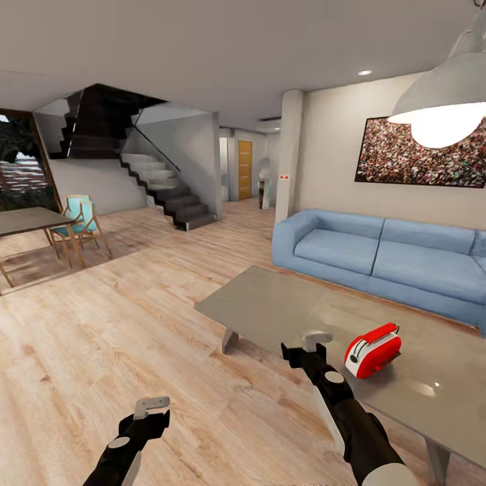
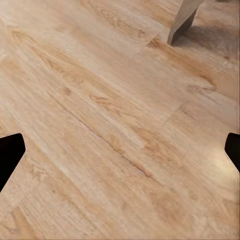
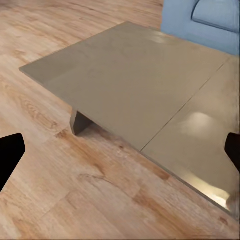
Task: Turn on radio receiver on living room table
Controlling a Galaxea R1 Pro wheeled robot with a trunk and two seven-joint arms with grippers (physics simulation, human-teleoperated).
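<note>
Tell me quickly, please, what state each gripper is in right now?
Left gripper: open, holding nothing, over the wood floor.
Right gripper: open, holding nothing, at the table edge, short of the radio receiver.

Both arms are glossy black with round grey caps at the wrist joints. The left gripper (image 1: 154,408) carries black fingers. The right gripper (image 1: 304,352) has black fingers, and white casing sits behind its forearm.
</note>
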